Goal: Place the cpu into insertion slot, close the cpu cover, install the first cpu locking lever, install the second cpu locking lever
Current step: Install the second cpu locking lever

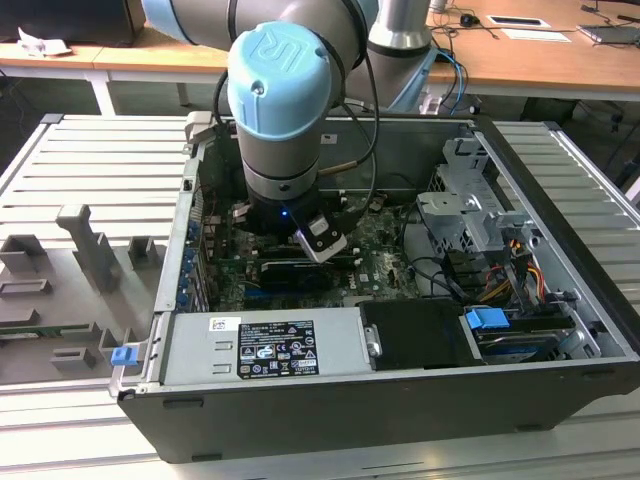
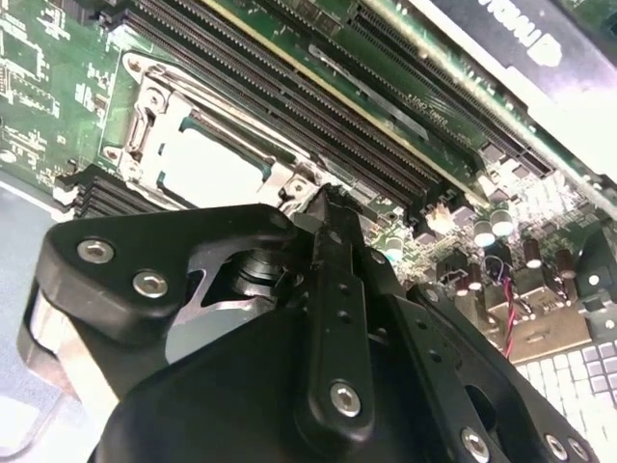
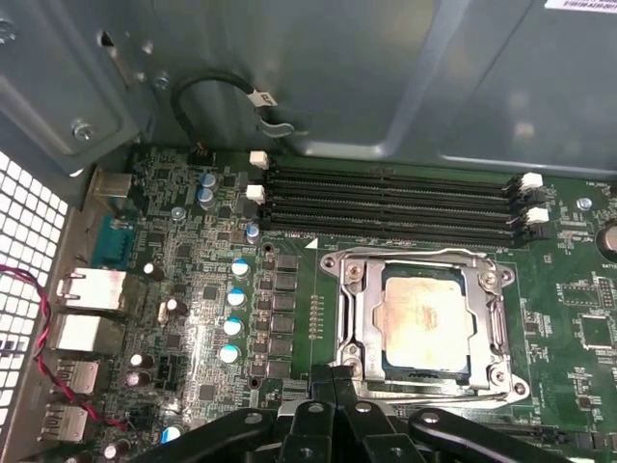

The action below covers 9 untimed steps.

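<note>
1. Exterior view: the robot arm (image 1: 280, 110) reaches down into the open computer case (image 1: 400, 400), and its wrist hides the insertion slot and the gripper's tips; a grey power supply (image 1: 265, 345) lies along the case's near edge.
2. In the first wrist view, the cpu (image 3: 421, 321) sits flat in the insertion slot (image 3: 353, 318), its pale metal top showing through the window of the cpu cover (image 3: 424, 265), which lies down over it.
3. The socket's near edge is cut off by the gripper (image 3: 333, 381), whose two fingers stand pressed together with no gap, right at that edge, beside a thin lever wire.
4. In the second wrist view, the gripper (image 2: 326, 198) shows as one dark fingertip against the socket's corner; its bulk hides only a small part of the cpu (image 2: 207, 164). It does not grip the wire; whether it touches it is hard to tell.
5. Four black memory slots (image 3: 386, 198) run just beside the socket on the green motherboard (image 3: 193, 289).
</note>
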### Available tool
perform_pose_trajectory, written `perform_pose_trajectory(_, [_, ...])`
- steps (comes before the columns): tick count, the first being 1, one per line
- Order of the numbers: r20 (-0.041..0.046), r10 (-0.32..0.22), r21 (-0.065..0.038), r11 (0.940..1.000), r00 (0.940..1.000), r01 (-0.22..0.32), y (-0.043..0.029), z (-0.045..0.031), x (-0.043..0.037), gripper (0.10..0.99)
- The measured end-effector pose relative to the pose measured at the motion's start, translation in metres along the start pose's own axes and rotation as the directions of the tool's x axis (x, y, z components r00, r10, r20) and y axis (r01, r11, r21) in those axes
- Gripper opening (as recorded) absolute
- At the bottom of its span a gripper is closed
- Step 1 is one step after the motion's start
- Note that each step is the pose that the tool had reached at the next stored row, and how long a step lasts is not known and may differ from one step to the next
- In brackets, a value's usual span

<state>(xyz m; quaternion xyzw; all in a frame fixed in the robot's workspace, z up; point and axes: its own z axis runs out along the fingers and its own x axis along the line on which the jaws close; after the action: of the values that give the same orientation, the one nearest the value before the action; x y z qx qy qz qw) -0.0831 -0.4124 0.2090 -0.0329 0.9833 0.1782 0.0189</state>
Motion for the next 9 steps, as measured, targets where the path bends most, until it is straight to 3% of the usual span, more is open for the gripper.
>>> perform_pose_trajectory(9, [0.0001, 0.000, 0.000, 1.0000, 1.0000, 0.000, 0.0034, -0.0089, -0.0005, 0.106])
